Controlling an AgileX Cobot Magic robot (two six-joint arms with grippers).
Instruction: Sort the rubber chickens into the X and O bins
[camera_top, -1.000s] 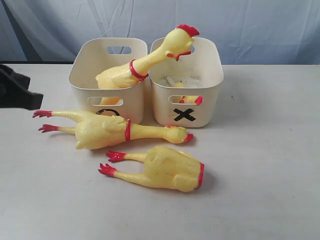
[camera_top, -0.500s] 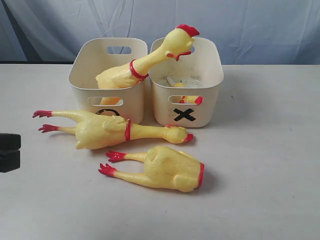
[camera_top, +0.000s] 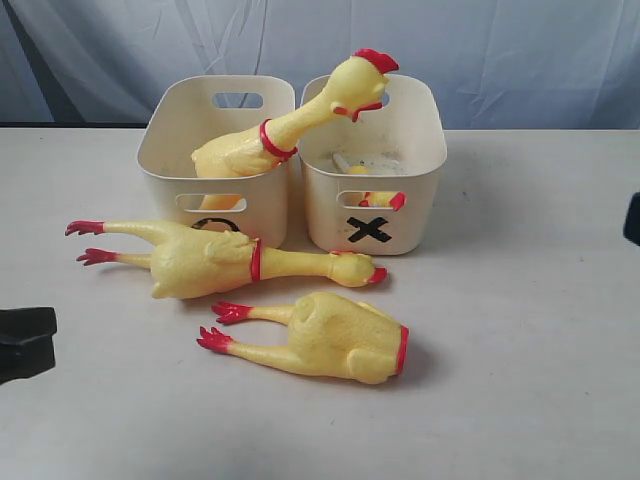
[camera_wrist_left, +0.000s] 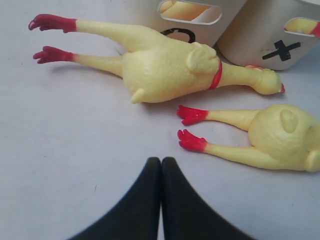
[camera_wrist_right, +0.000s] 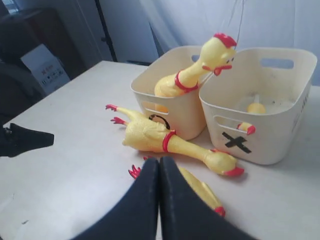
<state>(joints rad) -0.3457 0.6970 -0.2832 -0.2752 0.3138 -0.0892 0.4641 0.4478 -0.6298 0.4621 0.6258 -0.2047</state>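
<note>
Open tabletop (camera_top: 530, 350) right of headless body (camera_top: 340, 340) — X bin (camera_top: 420, 200) behind

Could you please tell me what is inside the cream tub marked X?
Inside the cream plastic X tub lies a yellow rubber chicken head, red showing through the slot; the front wall hides the rest.
</note>
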